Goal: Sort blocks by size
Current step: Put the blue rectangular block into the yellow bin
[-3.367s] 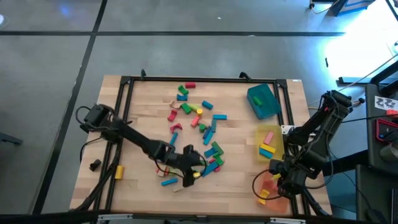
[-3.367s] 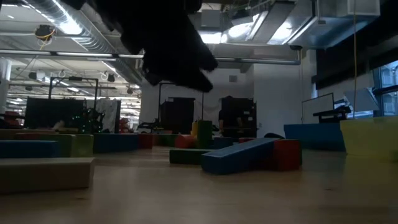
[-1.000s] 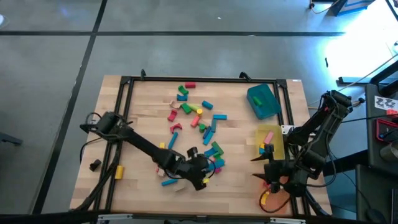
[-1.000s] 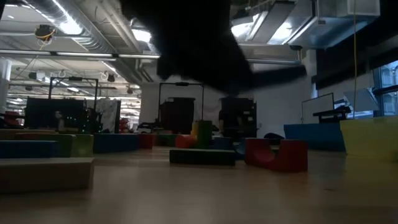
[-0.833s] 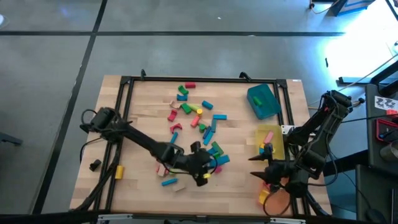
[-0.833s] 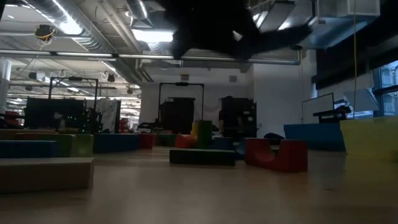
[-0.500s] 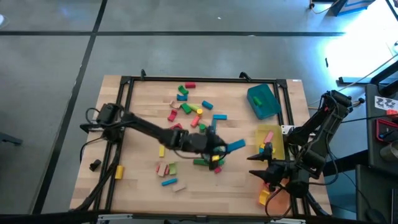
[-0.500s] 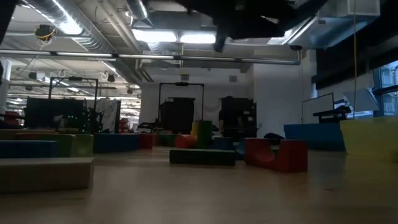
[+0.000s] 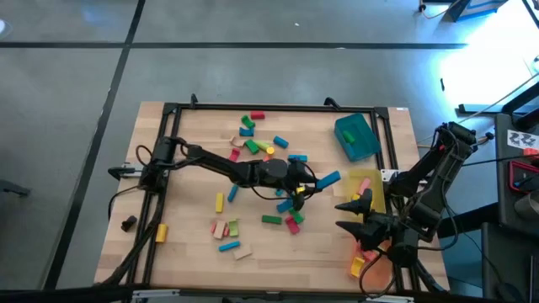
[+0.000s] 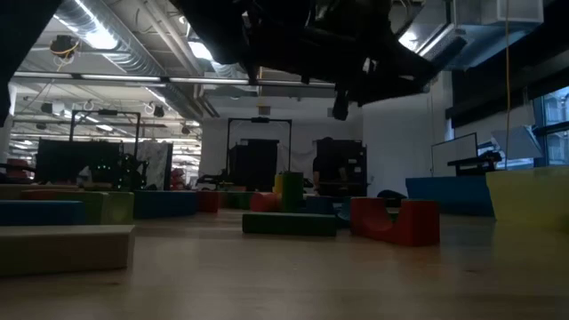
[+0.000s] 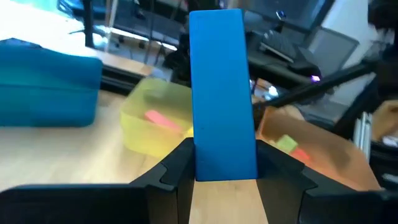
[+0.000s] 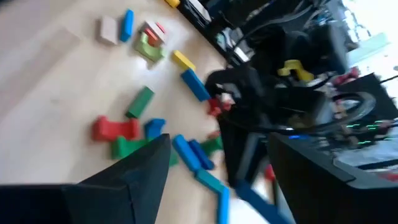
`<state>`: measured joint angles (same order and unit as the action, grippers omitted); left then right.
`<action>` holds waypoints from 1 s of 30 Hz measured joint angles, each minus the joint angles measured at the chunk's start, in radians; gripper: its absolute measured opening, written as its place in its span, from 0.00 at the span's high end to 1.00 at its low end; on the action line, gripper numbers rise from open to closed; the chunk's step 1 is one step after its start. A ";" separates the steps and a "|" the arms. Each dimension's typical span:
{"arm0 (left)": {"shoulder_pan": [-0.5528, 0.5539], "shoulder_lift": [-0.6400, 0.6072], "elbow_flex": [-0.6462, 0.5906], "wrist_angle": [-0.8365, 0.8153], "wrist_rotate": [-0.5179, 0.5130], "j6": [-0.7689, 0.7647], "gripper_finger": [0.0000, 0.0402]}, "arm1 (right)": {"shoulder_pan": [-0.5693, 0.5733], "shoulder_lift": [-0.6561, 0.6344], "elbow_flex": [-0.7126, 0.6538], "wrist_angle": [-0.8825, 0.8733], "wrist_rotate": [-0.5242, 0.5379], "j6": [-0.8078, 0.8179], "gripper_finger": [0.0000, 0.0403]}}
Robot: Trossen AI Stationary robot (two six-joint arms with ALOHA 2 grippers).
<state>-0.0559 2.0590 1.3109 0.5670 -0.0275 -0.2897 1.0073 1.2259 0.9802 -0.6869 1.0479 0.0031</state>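
- Left gripper (image 9: 313,183) is stretched out over the middle of the table, clamped on a long blue bar (image 9: 328,178) that sticks out toward the yellow tray (image 9: 376,200).
- From the left wrist view, the blue bar (image 11: 222,93) stands upright between the two dark fingers (image 11: 177,167), pinched at its lower end, with the yellow tray (image 11: 144,124) and the teal tray (image 11: 50,87) behind it.
- A pink block (image 11: 164,119) lies inside the yellow tray; the same pink piece (image 9: 365,183) shows there from above.
- Right gripper (image 9: 350,215) hovers near the table's right edge, between the yellow tray and the orange tray (image 9: 381,268), its fingers spread wide with nothing between them.
- In the right wrist view those fingers (image 12: 142,163) frame the scattered blocks (image 12: 147,106) and the left arm beyond.
- Most of the blocks (image 9: 268,177) lie loose on the wooden table (image 9: 194,139): a cluster of red, green, blue and yellow pieces toward the far middle, and more under and just past the left arm.
- Nearer the front edge sit a green bar (image 9: 270,220), a small group of pink, plain and green pieces (image 9: 225,228), a blue bar (image 9: 228,247) and a plain wooden block (image 9: 243,251).
- A yellow bar (image 9: 219,203) lies apart, on the left of the pile.
- At table height, a red arch-shaped block (image 10: 396,221) and a dark green bar (image 10: 289,223) sit mid-table, with a plain block (image 10: 67,247) close to the camera.
- A small dark lump (image 9: 128,223) lies off the table frame, at the left.
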 joint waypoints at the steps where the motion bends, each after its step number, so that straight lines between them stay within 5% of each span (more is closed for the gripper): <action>1: 0.000 0.000 0.000 -0.004 0.016 0.000 0.68 | -0.002 0.000 0.000 -0.010 0.010 -0.013 0.33; 18: -0.004 0.000 0.000 -0.001 0.231 -0.096 0.68 | -0.246 0.001 0.000 -0.063 -0.253 -0.189 0.33; 24: -0.010 0.000 0.000 -0.001 0.273 -0.089 0.68 | -0.299 0.001 0.000 -0.064 -0.261 -0.194 0.33; 30: -0.016 0.000 0.000 -0.002 0.273 -0.071 0.68 | -0.322 0.001 0.000 -0.063 -0.330 -0.189 0.45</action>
<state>-0.0719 2.0590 1.3109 0.5652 0.2459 -0.3605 0.6849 1.2270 0.9802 -0.7495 0.7184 -0.1860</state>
